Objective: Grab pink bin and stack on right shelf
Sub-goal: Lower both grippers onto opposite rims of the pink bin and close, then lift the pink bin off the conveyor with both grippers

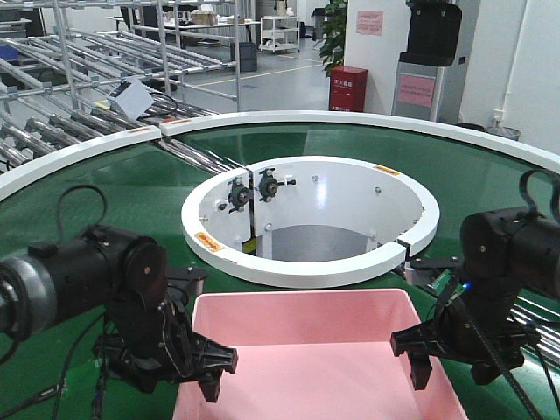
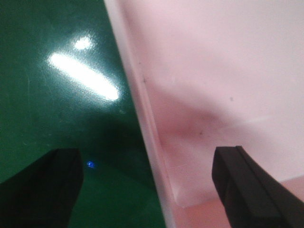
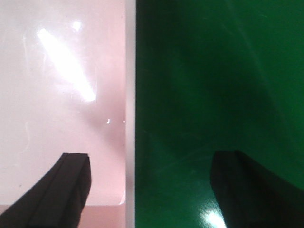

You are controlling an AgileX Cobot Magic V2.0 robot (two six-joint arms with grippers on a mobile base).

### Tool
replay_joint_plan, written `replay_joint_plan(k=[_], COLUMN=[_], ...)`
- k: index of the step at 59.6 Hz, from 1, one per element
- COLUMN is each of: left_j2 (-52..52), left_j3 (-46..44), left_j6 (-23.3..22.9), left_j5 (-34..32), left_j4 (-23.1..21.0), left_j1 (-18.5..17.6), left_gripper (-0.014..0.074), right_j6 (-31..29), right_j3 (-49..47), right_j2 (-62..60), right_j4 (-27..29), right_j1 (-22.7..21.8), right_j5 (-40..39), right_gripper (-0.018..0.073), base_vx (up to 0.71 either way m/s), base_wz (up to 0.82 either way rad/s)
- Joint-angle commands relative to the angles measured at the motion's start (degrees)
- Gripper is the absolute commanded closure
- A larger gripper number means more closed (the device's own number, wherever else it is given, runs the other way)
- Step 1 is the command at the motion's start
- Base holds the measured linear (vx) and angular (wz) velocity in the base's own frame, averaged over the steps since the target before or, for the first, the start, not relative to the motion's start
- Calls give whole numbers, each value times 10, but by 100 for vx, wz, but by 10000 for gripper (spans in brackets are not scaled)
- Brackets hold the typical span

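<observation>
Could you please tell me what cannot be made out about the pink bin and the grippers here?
Pink bin: near end cut off by the front view's bottom edge.
Left gripper, right gripper: wrist views crop them; height over the rim unclear.
Right shelf: in no view.

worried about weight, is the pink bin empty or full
Empty where visible: the pink bin shows bare floor and walls; its near end is cropped.

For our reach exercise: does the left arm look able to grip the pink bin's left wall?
Probably yes: the open left gripper straddles the wall of the pink bin, one jaw inside, one over the green belt; nothing intervenes.
</observation>
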Motion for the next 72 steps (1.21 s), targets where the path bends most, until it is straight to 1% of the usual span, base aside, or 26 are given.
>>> replay_joint_plan(k=[1, 8, 14, 22, 28, 36, 41, 46, 50, 53, 54, 57, 62, 67, 72], left_j2=[-19, -16, -16, -16, -16, -16, -16, -17, -22, -29, -32, -40, -60, -87, -121], left_j3=[-18, -18, -18, -18, -18, -18, -18, -18, -18, -19, -19, -19, -19, -19, -18], left_j6=[-28, -45, -52, -52, -52, -52, -52, -52, -52, -63, -69, -100, -126, -127, -139], left_j5=[-27, -26, -26, -35, -46, -46, -45, -50, -50, -44, -42, -30, -3, 22, 44], left_j4=[10, 21, 20, 3, 0, -1, -5, -22, -12, 8, 21, 54, 96, 121, 127], left_j1=[-3, -3, -3, -3, -3, -3, -3, -3, -6, -7, -7, -8, -8, -8, -9], left_gripper=[-32, 37, 139, 288, 377, 470, 504, 526, 534, 535, 535, 534, 534, 534, 534], right_j6=[-1, 0, 1, 2, 2, 1, 2, 3, 7, 14, 20, 33, 46, 55, 87], right_j3=[-20, -20, -20, -20, -20, -20, -20, -22, -28, -32, -32, -32, -30, -29, -29], right_j2=[-15, -3, 0, 0, 0, 0, 0, 0, -1, -5, -9, -21, -52, -86, -127], right_j4=[-10, -13, -13, -13, -13, -13, -11, -3, 6, 9, 9, 9, 8, -1, -28], right_j1=[-4, -4, -4, -4, -4, -4, -4, -3, -3, -3, -3, -2, 2, 15, 42], right_j5=[-16, -15, -22, -25, -25, -27, -30, -32, -31, -29, -29, -32, -31, -26, -21], right_gripper=[36, 109, 202, 334, 420, 502, 541, 566, 574, 573, 573, 571, 571, 569, 568], base_vx=[0, 0, 0, 0, 0, 0, 0, 0, 0, 0, 0, 0, 0, 0, 0], base_wz=[0, 0, 0, 0, 0, 0, 0, 0, 0, 0, 0, 0, 0, 0, 0])
